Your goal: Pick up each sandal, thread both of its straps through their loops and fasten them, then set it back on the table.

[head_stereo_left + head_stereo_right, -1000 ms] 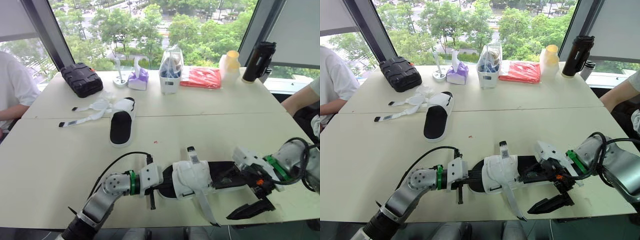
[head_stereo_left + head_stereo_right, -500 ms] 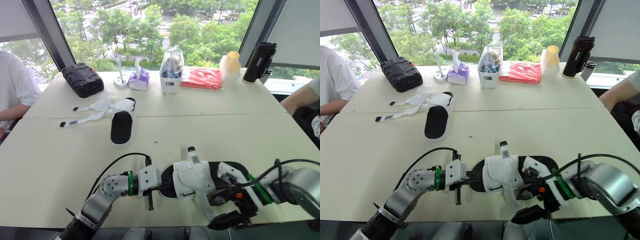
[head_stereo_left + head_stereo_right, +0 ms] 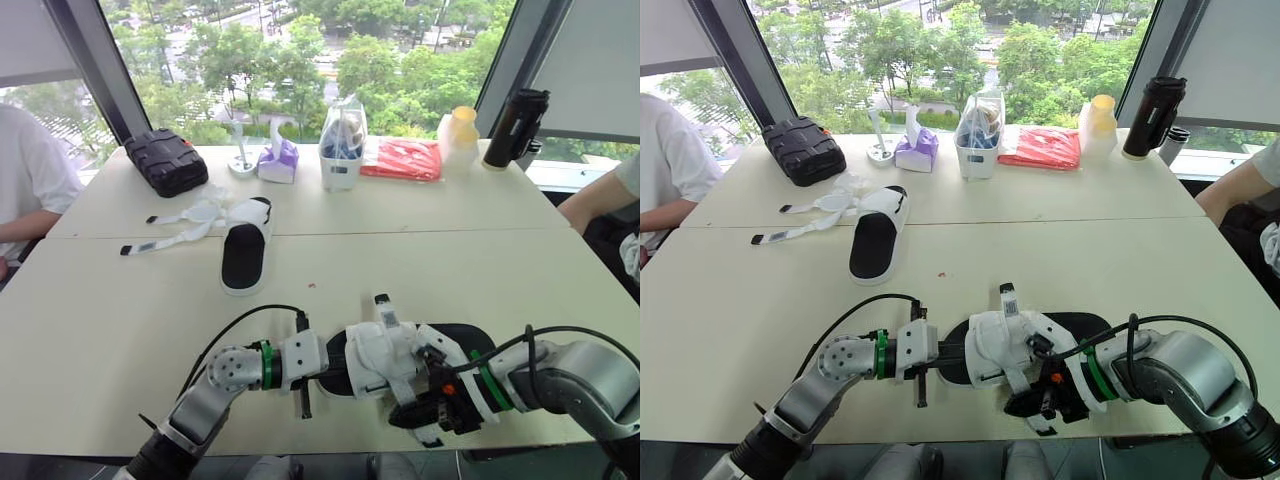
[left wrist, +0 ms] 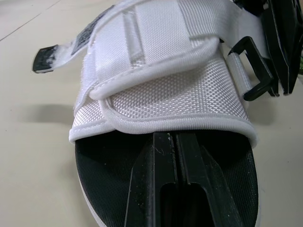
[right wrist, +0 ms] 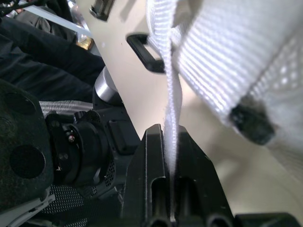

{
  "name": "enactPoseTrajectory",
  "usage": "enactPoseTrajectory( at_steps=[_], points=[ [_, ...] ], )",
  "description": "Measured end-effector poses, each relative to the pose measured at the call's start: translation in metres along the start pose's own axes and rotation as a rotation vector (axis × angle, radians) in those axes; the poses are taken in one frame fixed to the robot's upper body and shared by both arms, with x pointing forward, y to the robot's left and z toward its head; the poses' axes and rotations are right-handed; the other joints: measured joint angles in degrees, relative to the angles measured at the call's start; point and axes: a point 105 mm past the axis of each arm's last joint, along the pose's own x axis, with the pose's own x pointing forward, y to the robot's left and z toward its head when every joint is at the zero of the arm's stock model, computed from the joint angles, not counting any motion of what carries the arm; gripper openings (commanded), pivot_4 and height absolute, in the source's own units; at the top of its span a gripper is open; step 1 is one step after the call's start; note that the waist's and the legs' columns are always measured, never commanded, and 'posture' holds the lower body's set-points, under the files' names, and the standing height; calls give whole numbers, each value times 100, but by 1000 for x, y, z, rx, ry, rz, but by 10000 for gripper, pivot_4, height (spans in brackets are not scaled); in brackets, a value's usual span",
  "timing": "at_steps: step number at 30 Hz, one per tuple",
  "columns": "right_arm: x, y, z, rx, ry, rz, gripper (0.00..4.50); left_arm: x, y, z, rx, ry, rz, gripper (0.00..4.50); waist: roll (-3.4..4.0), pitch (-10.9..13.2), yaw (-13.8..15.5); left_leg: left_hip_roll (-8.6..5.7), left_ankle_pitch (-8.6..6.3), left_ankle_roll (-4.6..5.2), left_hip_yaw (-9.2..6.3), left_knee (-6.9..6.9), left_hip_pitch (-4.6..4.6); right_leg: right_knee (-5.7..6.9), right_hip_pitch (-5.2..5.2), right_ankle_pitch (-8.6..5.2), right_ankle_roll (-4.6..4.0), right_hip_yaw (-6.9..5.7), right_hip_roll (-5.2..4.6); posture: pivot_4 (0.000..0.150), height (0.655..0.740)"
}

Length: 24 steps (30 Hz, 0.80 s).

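Window-side cream table (image 3: 120, 330) bears the near sandal (image 3: 385, 355) at its near edge. Left gripper (image 4: 175, 139) fingers, pressed together, lie on the footbed (image 4: 109, 189), likely pinning it. Right gripper (image 5: 171, 135) clamps the loose strap (image 5: 170, 94) for threading. Its wrist view reveals that pinch beside the black loop (image 5: 144, 54); head views add the second sandal (image 3: 243, 255), far left.

near sandal (image 3: 375, 355): table (image 3: 120, 310) front | far sandal (image 3: 243, 258): behind, left | case (image 3: 164, 158): far left

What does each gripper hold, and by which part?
The right gripper pinches the sandal's loose white strap. The left gripper's shut fingers lie on its footbed under the upper; whether they grip cannot be told.
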Motion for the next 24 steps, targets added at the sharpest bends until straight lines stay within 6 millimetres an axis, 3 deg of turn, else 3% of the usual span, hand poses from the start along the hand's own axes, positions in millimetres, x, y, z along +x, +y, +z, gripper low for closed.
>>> enactPoseTrajectory(
  at_steps=[6,9,11,16,20,24],
  points=[
    [-18,19,18,-63,-33,78,935,0,0,0,-1,0,1,0,1,0,-4,0,0,0,0,0,1,-1,3,0,0,-1,0,1500,7400],
    [-31,34,45,-112,-92,158,935,-1,0,-1,-3,2,4,0,2,-1,-15,4,0,1,2,0,7,-1,4,0,0,0,1,1500,7400],
    [-35,40,75,-143,-185,222,935,1,1,0,-2,-1,3,0,5,-3,-12,6,0,1,2,0,9,0,6,2,-3,0,2,1500,7400],
    [-21,37,106,-83,-277,326,935,4,0,1,-2,-8,-3,0,10,-5,-7,-9,-2,4,-3,-1,-6,3,-12,5,-2,3,-2,1500,7400],
    [-3,31,113,-25,-275,359,935,4,0,0,-7,-6,-2,0,9,-5,-7,-11,-2,4,-6,-1,-9,5,-15,7,-3,3,-2,1500,7400],
    [0,29,113,-20,-279,360,935,3,0,0,-6,-6,5,0,13,-7,-23,-11,-2,4,-4,-1,-4,7,-14,7,-3,3,-1,1500,7400]
  ],
)
